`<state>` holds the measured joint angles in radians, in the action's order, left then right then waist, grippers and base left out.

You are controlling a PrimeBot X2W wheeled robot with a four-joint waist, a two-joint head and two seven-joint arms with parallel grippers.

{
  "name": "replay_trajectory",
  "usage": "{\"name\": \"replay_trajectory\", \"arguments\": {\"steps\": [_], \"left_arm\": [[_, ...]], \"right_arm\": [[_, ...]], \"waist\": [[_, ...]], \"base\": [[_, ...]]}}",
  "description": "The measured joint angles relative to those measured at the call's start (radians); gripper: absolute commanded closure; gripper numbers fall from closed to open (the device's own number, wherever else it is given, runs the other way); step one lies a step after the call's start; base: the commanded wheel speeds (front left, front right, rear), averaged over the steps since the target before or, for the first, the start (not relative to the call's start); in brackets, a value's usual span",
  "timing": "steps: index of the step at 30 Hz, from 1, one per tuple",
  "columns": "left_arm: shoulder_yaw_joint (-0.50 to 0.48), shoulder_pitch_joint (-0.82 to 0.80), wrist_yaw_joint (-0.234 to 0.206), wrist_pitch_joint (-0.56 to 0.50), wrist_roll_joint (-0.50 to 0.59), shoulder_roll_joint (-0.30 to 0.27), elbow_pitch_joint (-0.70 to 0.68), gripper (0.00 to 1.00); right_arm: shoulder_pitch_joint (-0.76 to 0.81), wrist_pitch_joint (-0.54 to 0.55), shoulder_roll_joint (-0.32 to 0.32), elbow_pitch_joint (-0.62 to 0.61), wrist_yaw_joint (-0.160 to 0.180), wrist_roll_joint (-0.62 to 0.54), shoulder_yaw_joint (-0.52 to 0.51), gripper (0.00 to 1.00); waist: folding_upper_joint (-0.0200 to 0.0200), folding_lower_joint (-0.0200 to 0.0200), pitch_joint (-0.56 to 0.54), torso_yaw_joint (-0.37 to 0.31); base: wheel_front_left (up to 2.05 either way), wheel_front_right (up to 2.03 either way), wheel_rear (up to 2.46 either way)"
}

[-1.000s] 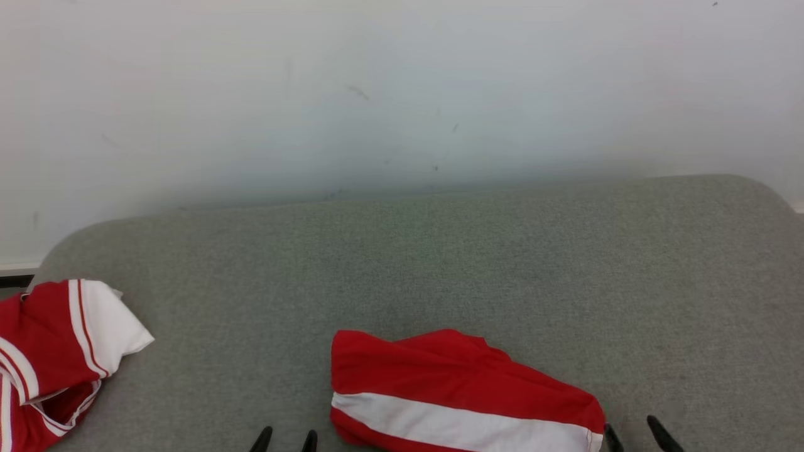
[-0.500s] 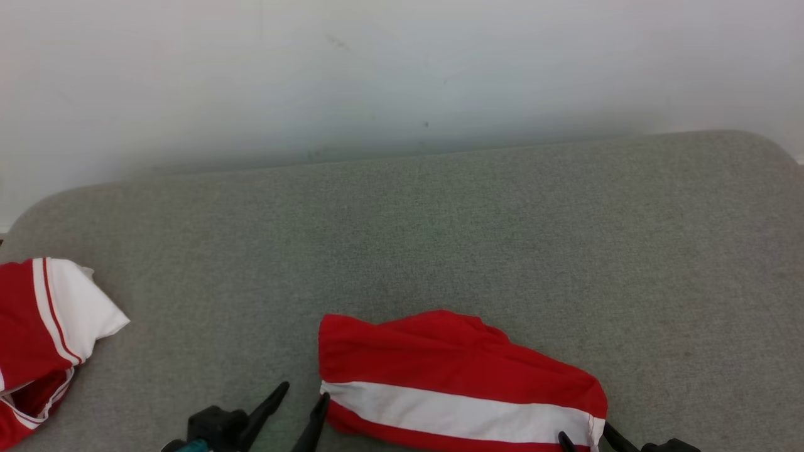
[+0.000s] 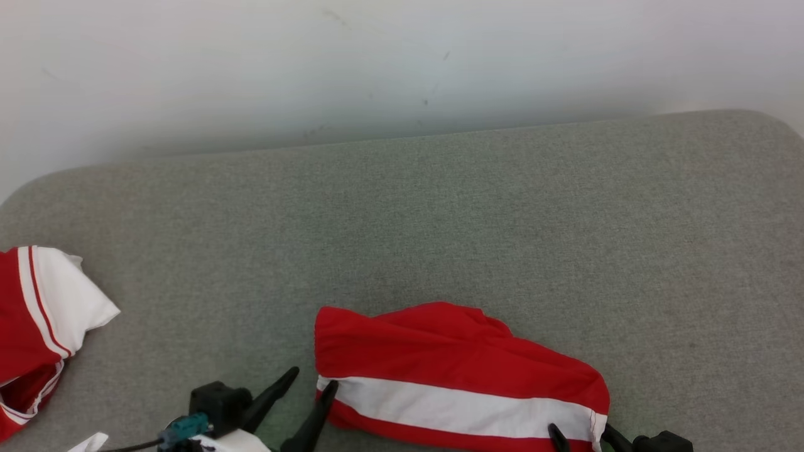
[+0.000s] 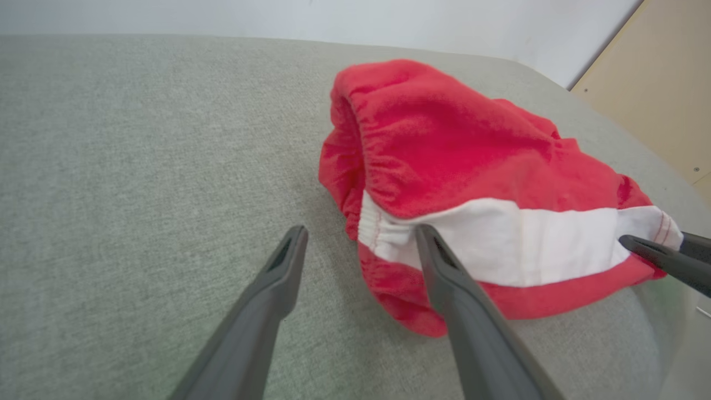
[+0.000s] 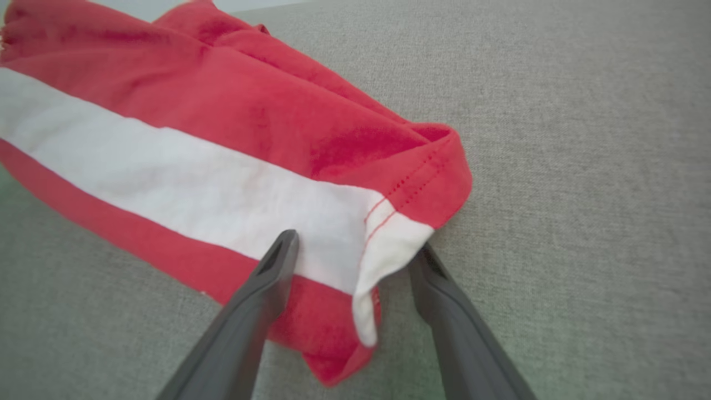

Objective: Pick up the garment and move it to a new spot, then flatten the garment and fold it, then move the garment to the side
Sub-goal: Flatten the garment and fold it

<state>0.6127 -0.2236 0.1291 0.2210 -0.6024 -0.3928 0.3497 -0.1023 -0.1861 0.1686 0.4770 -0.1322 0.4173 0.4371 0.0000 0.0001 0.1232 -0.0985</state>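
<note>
currently your left gripper (image 3: 312, 378) sits spread at the left end of the garment (image 3: 452, 364), right gripper (image 3: 579, 430) spread astride its right corner, frame bottom.

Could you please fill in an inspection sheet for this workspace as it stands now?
Surface: grey fabric surface, flat.
Job's things: red garment with a white stripe, lying crumpled near the front.
Clutter: second red-and-white garment at the left edge.
Grippers: left gripper open at the garment's waistband end; right gripper open, straddling its hem corner.
Cables: dark cable with teal connector by the left wrist.
Surroundings: white wall behind; pale wooden panel to one side.
</note>
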Motion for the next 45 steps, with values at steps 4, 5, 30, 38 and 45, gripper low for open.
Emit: {"name": "replay_trajectory", "arguments": {"steps": [4, 5, 30, 38, 45], "left_arm": [[0.046, -0.029, 0.0, -0.001, -0.045, -0.027, -0.007, 0.0], [0.057, -0.036, 0.0, -0.001, -0.051, -0.034, -0.006, 0.0], [0.273, -0.114, 0.0, 0.004, -0.21, -0.106, -0.073, 1.0], [0.24, -0.051, -0.006, -0.058, -0.348, -0.161, -0.299, 1.0], [0.166, -0.003, -0.053, -0.118, -0.481, -0.256, -0.562, 1.0]], "right_arm": [[-0.006, -0.009, 0.004, 0.009, 0.0, 0.007, 0.007, 0.0], [-0.01, -0.01, 0.004, 0.011, 0.0, 0.007, 0.009, 0.0], [-0.038, -0.041, 0.033, -0.021, 0.0, 0.101, 0.077, 1.0], [-0.013, -0.051, 0.09, -0.137, 0.0, 0.216, 0.046, 1.0], [0.034, 0.004, 0.21, -0.332, 0.0, 0.37, 0.006, 1.0]], "waist": [[0.0, 0.0, 0.005, -0.001], [0.0, 0.0, 0.007, -0.002], [0.0, 0.0, 0.005, -0.015], [0.0, 0.0, -0.027, -0.018], [0.0, -0.0001, -0.059, -0.018]], "base": [[0.0, 0.0, 0.0], [0.0, 0.0, 0.0], [0.0, 0.0, 0.0], [0.0, 0.0, 0.0], [0.0, 0.0, 0.0]]}}
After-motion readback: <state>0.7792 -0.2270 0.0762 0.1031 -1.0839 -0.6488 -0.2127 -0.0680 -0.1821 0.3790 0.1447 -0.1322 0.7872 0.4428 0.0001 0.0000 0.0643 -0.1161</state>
